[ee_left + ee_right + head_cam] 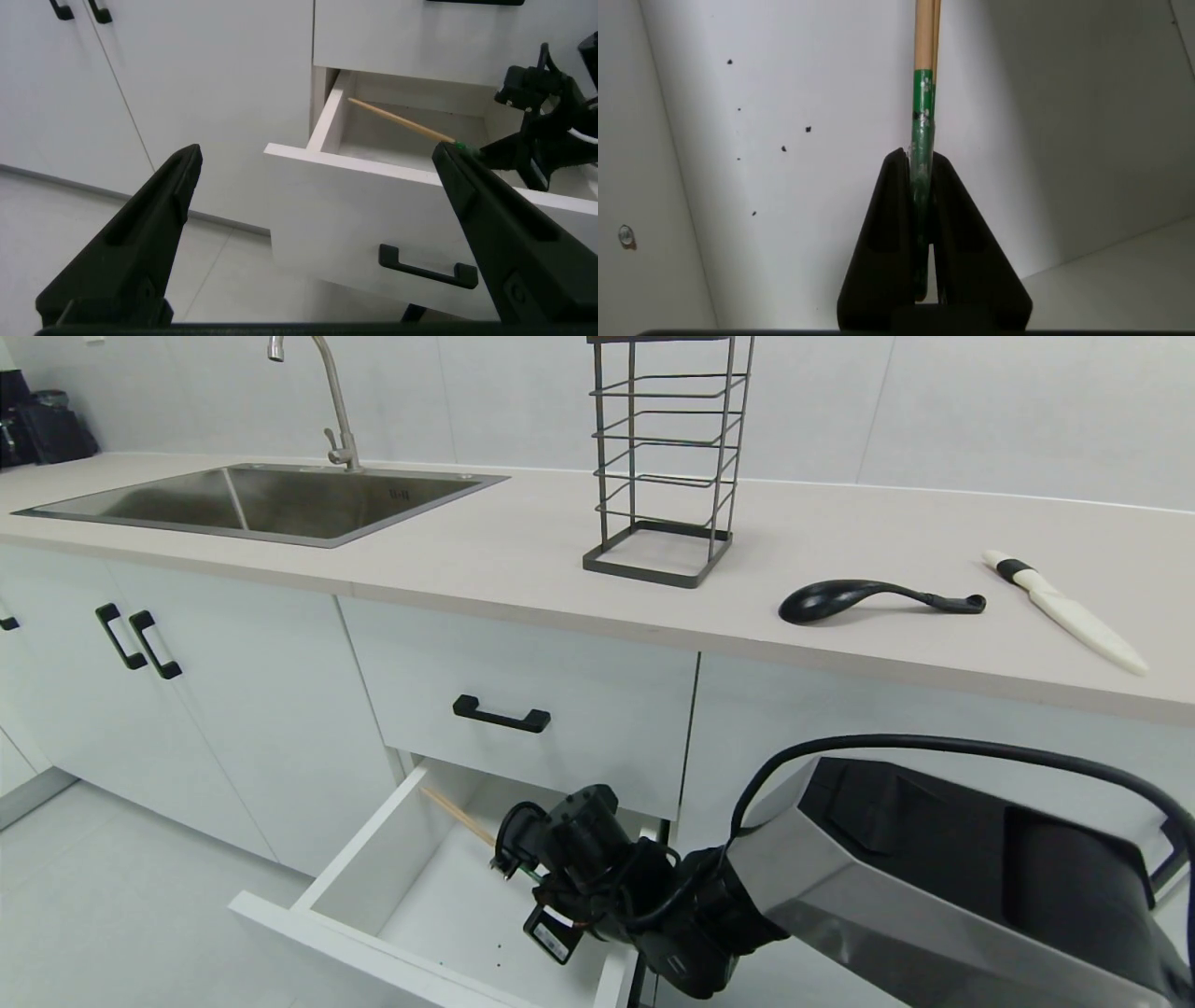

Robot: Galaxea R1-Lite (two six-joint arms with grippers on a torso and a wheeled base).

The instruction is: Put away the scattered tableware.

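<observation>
Presently, the jaws of the right gripper (920,161) are closed on a pair of chopsticks (924,56), pinching them at the green-painted end. The bare wooden tips slant toward the far left corner of the open drawer (359,854). The left gripper (318,154) hangs outside that drawer, facing its front, with its jaws spread wide and holding nothing.

Assessment: the chopsticks are light, stiff and thin. As two smooth sticks in one pinch they may roll or scissor apart, so the present hold near the thick end appears sound.

On the counter (523,551) lie a black spoon (822,599) and, apart to its right, a white knife (1074,616). The spoon's curved handle looks the better purchase, and the knife is best taken by its handle. A wire rack (665,457) stands behind and left of the spoon, and the sink (187,499) lies far left. The closed drawer front (501,714) directly above the open drawer limits headroom for the arm.
</observation>
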